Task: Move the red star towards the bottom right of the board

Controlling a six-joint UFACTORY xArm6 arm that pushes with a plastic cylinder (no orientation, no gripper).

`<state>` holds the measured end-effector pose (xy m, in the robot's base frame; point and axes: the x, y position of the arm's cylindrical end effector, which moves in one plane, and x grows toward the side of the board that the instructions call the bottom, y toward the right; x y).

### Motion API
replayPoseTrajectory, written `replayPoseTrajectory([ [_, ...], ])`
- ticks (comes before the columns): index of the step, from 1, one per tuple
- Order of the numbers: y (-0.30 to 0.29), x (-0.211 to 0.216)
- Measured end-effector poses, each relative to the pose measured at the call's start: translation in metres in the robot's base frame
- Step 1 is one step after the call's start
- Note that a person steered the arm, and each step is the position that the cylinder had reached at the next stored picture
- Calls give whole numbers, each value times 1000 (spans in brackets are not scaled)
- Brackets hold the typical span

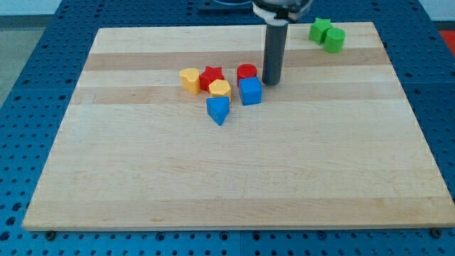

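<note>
The red star [210,76] lies in a cluster at the upper middle of the wooden board [234,171]. A yellow block [190,80] touches its left side and a second yellow block [220,89] sits at its lower right. A red round block [247,72] is to its right, a blue cube [250,92] is below that, and a blue triangular block [218,109] is lowest. My tip [270,83] rests on the board just right of the red round block and the blue cube, apart from the star.
Two green blocks [326,34] sit together at the board's top right corner. The board lies on a blue perforated table [28,107].
</note>
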<state>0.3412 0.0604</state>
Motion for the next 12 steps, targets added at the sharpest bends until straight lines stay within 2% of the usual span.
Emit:
replayPoseTrajectory([
  [1,-26,-31],
  [2,-31,-33],
  [4,-101,2],
  [6,-162,2],
  [8,-167,-5],
  [9,-190,-22],
  [10,-208,-12],
  [12,-196,2],
])
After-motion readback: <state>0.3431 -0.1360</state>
